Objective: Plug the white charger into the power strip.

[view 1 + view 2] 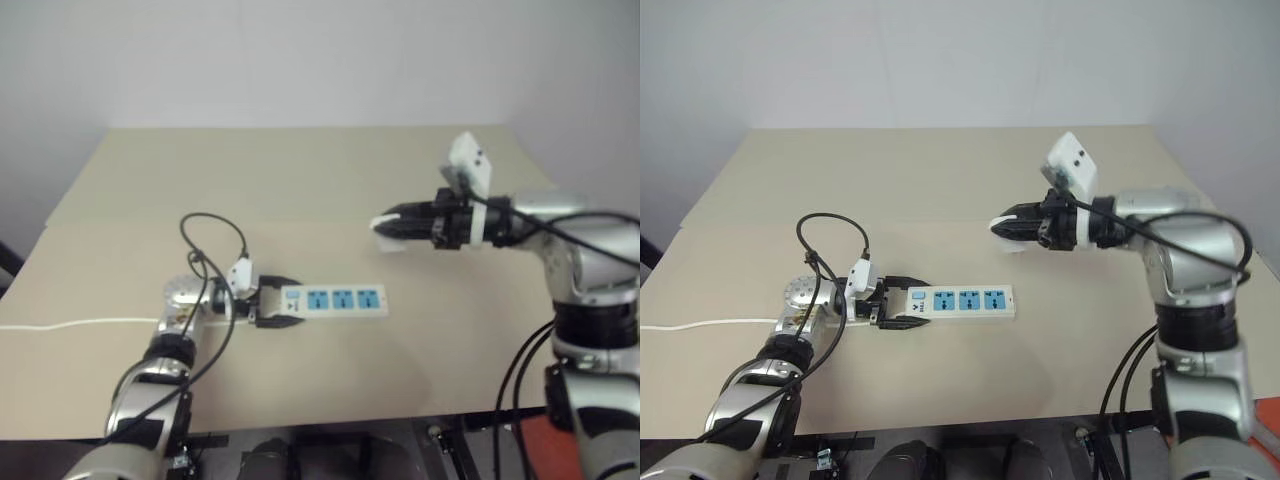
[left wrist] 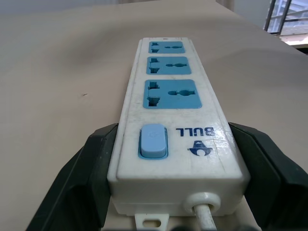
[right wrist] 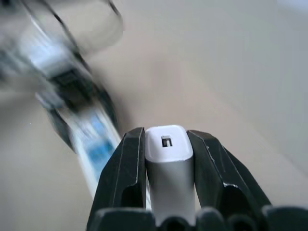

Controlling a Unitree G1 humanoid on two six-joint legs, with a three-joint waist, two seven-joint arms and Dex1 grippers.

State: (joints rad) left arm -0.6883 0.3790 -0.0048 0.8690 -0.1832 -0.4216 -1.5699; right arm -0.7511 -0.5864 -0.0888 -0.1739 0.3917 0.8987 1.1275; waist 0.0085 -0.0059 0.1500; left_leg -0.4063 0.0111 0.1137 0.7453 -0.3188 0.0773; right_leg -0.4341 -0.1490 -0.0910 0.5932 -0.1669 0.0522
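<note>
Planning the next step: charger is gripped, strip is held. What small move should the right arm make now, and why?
Probably carry the charger left and down toward the strip: the right gripper holds it above the table, away from the sockets, while the left gripper steadies the strip's switch end.

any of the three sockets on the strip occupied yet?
No. In the left wrist view all three blue sockets of the power strip are empty; the white charger sits between the right gripper's jaws.
</note>
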